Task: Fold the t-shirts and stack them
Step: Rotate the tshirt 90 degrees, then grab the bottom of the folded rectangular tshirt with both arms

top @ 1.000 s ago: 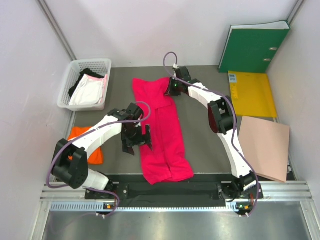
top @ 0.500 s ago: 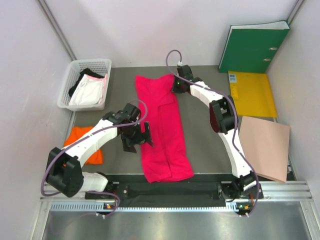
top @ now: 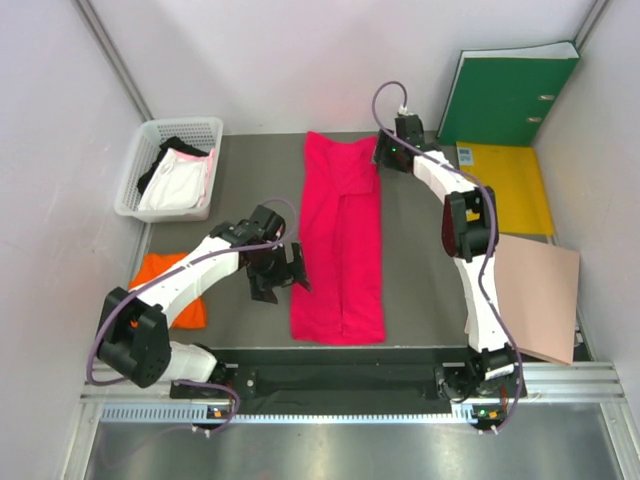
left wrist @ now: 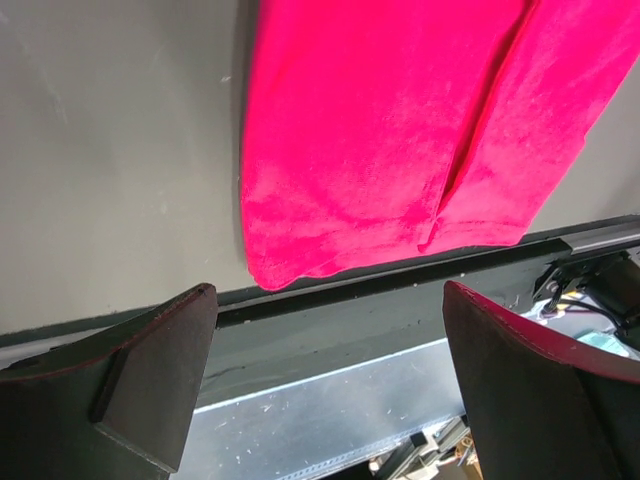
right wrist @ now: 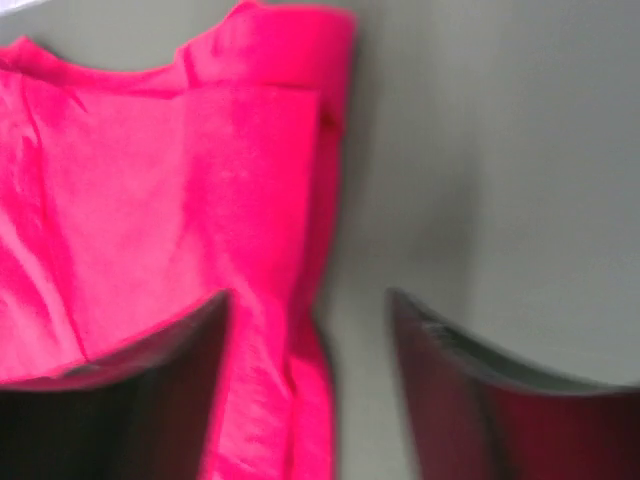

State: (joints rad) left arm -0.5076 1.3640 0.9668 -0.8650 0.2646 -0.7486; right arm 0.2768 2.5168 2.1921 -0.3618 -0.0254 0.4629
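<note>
Lengthwise fold done, crosswise fold to come

On the grey table (top: 425, 265) the large magenta-red cloth t-shirt (top: 340, 250) lies mid-table as a long strip running near to far, sides folded in. The white plastic basket (top: 135, 180) at far left holds whitish-pink and black garments (top: 178, 180). The small orange folded t-shirt (top: 170, 280) sits near left, partly under the left arm. The left gripper (top: 283, 272) hovers just left of the strip's near end, fingers wide apart and empty. The right gripper (top: 385, 155) is at the far right corner, fingers apart, clamping nothing. The next move likely calls for pinching both corners of one end and carrying it over the other.
</note>
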